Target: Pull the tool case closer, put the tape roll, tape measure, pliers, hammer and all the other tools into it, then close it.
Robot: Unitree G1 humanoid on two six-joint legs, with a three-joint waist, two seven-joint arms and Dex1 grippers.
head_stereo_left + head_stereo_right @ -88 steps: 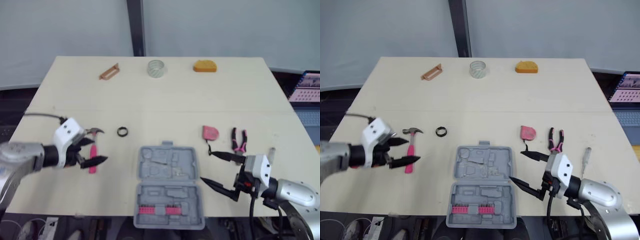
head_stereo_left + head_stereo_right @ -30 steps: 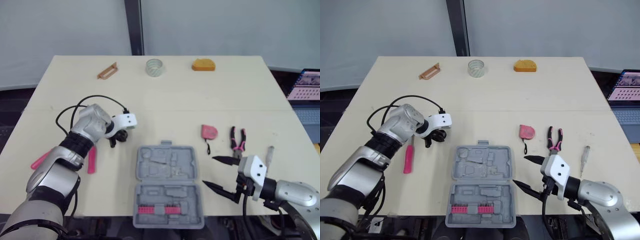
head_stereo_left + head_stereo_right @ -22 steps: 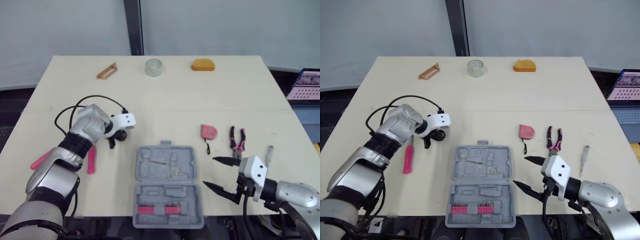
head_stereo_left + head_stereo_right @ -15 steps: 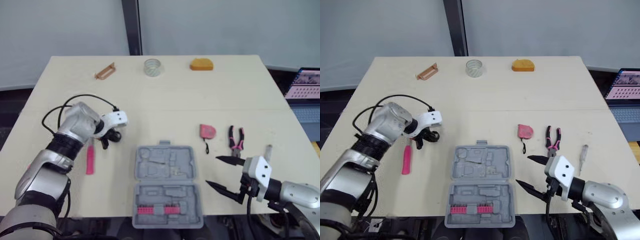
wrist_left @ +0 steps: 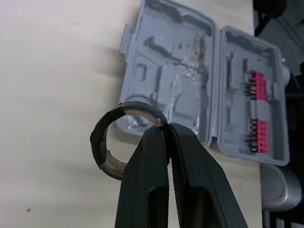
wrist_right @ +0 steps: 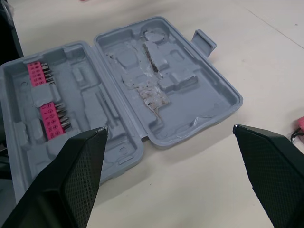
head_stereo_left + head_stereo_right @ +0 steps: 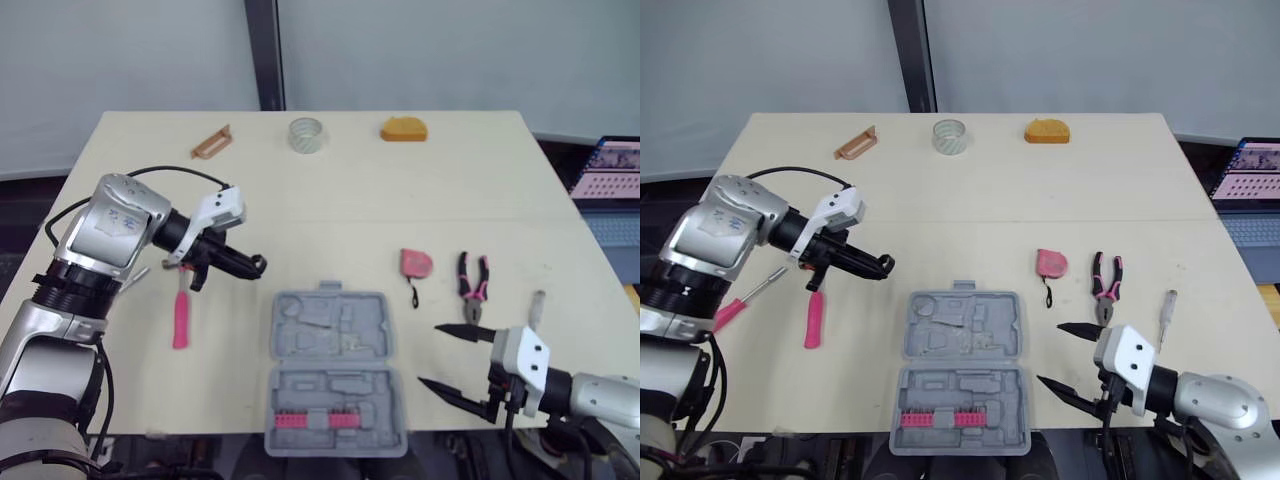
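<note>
An orange lump (image 7: 403,129) sits at the pale table's (image 7: 330,200) far edge, with a laptop (image 7: 612,170) beyond the right side.

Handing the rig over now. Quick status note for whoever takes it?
Left pincer shut on the black tape roll, held off the table left of the tool case. Right pincer open, empty, right of the case. Case open at the near edge, no loose tools in it. Hammer lies left of it; tape measure and pliers right. To do: stow the roll, then the rest, close the case.
</note>
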